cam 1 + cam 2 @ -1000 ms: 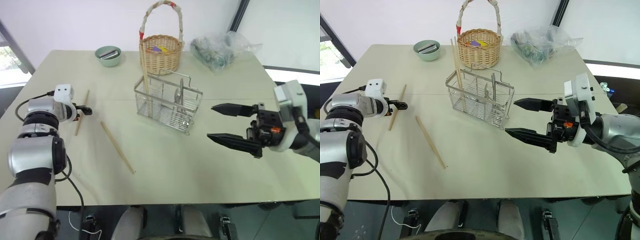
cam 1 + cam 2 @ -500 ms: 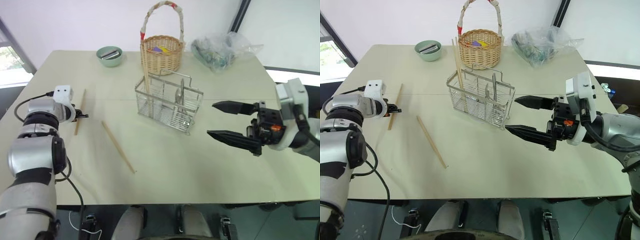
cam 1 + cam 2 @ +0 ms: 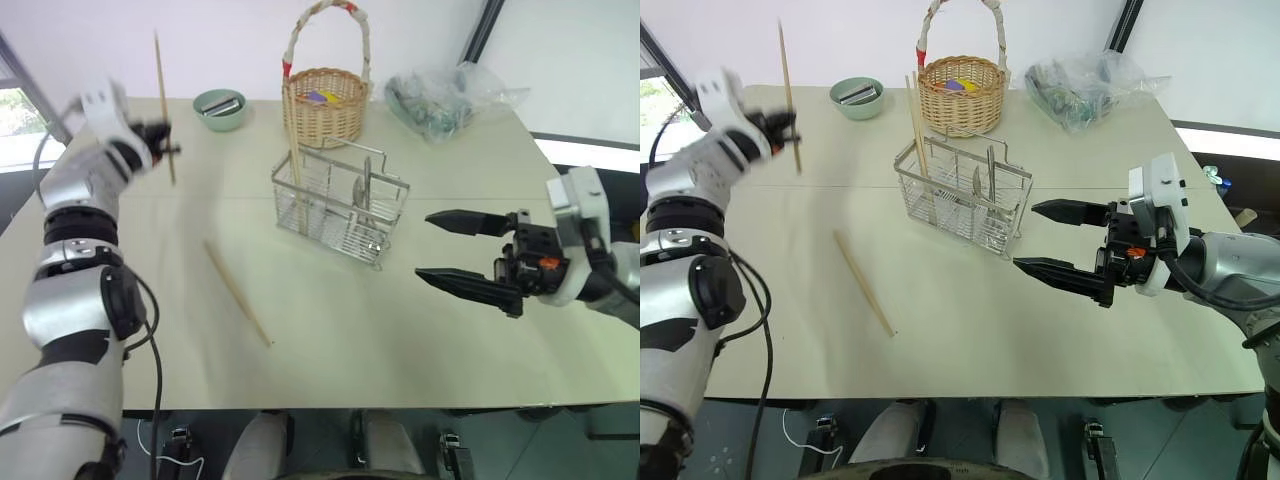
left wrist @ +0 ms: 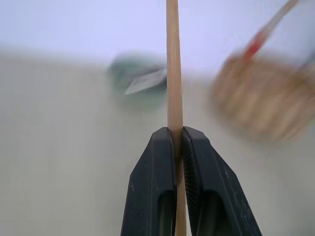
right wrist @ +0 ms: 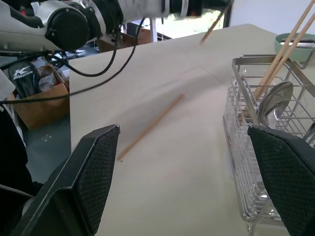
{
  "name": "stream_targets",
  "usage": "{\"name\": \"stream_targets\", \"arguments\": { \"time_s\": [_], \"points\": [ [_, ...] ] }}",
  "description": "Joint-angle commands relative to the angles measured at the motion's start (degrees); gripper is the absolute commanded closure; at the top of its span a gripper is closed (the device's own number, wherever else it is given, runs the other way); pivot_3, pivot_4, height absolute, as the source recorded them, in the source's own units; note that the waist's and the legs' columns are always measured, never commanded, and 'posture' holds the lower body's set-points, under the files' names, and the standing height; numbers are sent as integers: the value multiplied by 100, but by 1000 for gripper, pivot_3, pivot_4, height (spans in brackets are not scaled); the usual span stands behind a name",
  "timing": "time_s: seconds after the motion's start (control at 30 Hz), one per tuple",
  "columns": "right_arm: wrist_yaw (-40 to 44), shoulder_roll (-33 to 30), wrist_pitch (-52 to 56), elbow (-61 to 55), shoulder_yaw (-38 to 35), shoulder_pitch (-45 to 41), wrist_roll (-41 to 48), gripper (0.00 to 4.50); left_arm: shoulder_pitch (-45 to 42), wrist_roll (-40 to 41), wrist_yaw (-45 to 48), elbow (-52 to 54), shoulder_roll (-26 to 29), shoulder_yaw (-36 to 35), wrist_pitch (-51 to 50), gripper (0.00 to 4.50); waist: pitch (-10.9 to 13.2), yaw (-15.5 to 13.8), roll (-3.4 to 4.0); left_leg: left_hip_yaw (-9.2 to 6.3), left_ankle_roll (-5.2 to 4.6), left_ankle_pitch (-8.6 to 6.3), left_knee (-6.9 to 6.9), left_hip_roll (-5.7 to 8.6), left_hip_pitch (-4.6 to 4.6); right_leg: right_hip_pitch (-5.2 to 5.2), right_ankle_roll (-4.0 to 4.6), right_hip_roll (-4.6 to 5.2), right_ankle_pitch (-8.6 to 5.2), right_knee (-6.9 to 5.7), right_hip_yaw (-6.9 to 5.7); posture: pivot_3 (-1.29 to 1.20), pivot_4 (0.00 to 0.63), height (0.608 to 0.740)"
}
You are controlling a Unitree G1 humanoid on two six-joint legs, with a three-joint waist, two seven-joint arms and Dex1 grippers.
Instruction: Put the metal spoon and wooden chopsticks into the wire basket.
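One wooden chopstick [image 3: 164,105] stands nearly upright in the air, clamped between the two fingers of the left hand [image 3: 158,140], which is raised above the far left part of the surface [image 3: 400,330]; the stick passes through the pinch with its longer part rising above the fingers [image 4: 162,162] and a short end below. A second loose chopstick [image 3: 237,294] lies flat on the surface, below the left hand and toward the robot, apart from everything else. Two more chopsticks [image 3: 291,150] lean together in the left compartment of the wire basket [image 3: 340,207], their tops reaching well above its rim. The metal spoon [image 3: 361,192] stands in a middle compartment of the same basket, bowl upward. The basket sits between the two hands, nearer the right hand [image 3: 445,245], which hovers just to its right above the surface, its fingers spread wide apart and grasping nothing. Beyond the wire basket stand a round wicker basket [image 3: 322,100] with a tall handle, a small green bowl [image 3: 217,110] past the left hand, and a crumpled clear plastic bag [image 3: 440,98] at the far right.
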State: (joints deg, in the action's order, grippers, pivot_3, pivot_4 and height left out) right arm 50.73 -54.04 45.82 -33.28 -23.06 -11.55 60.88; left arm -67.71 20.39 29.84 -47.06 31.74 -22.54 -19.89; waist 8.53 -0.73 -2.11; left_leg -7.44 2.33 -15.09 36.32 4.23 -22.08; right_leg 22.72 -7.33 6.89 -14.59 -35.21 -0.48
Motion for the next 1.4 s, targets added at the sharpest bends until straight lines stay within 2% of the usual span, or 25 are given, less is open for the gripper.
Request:
{"name": "stream_targets", "arguments": {
  "time_s": [0.03, 0.2, 0.5, 0.83, 1.17, 1.3, 1.4],
  "points": [
    [-88, -18, -116, -23, -148, -12, -9, 188, -161, 975, -82, 1390, -342, -435, -422, 4481, -3, 5, 5, 1, 3, 2, 0, 0, 0, 0, 0, 0, 0, 1, 0, 0, 150, 678],
    [-262, 92, -174, -91, -71, 1, -22, 188, -300, 1492, -358, 2198, -960, -298, -894, 4481, -5, -1, 9, -2, -17, -8, 3, 0, 6, -5, -2, -11, 1, -6, -1, 0, 150, 678],
    [-591, 146, -214, -328, -336, 277, 131, 188, 113, 1354, -191, 2145, -1746, 325, -699, 4481, -4, 5, 9, 3, -17, -7, 4, 0, 51, -48, -3, -14, 2, -4, 0, 0, 150, 678],
    [-854, 153, -225, -450, -533, 487, 302, 188, 974, 908, -1, 2446, -2051, 967, -243, 4481, -3, -10, 10, 7, -18, -7, -7, 1, 50, -44, -2, -13, 2, 2, 3, 0, 150, 678],
    [-1039, 58, -177, -342, -543, 384, 517, 188, 1681, 417, -118, 2519, -2418, 1313, 455, 4481, -2, -11, 10, 5, -18, -7, -5, 0, 48, -45, -1, -13, 2, 2, 3, 0, 150, 678],
    [-1047, 15, -164, -290, -543, 355, 554, 188, 1705, 470, -147, 2519, -2467, 1232, 475, 2928, -3, -14, 10, 5, -19, -7, -5, 0, 47, -44, -1, -13, 2, 2, 2, 0, 150, 678],
    [-1060, 7, -168, -213, -506, 298, 551, 188, 1709, 573, -195, 2693, -2458, 1183, 334, 1425, -2, -13, 10, 5, -19, -8, -4, 0, 47, -45, -2, -13, 2, 3, 2, 0, 150, 678]
  ]
}}
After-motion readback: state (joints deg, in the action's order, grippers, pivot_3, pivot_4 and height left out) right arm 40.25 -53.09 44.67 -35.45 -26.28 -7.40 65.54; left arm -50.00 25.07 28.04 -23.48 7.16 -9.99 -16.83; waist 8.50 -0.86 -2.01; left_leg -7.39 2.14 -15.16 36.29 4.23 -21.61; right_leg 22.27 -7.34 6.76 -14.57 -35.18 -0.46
